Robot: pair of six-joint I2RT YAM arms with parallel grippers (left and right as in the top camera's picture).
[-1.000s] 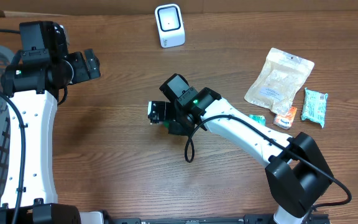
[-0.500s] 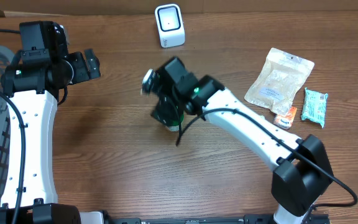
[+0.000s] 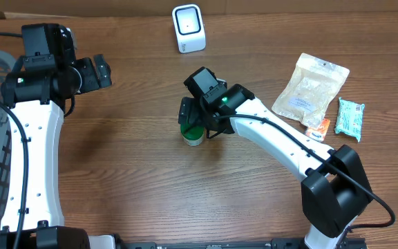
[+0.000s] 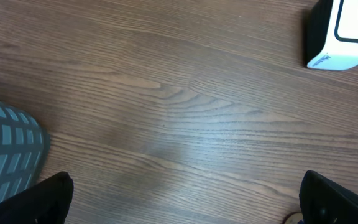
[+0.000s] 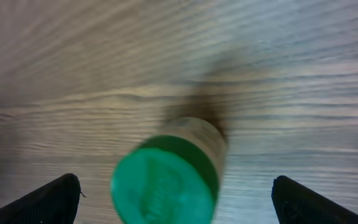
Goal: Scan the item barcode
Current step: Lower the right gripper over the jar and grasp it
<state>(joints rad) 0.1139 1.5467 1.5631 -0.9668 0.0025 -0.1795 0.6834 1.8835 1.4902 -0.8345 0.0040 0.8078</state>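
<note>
Right wrist: round green-capped bottle (image 5: 165, 177) on grained wooden table (image 5: 73, 62); right gripper (image 5: 176, 190) splayed, gripping nothing.

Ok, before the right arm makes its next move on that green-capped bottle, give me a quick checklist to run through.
1. Right gripper open: ok.
2. Bottle standing on the table with its green cap up: ok.
3. Bottle lined up between the right gripper's fingers: ok in the wrist view, though that picture is blurred.
4. Barcode on the bottle located: cannot tell, no label shows in any view.
5. Scanner upright at the far edge, with bare table between it and the bottle: ok.
6. Left gripper open and well off to the side: ok.
</note>
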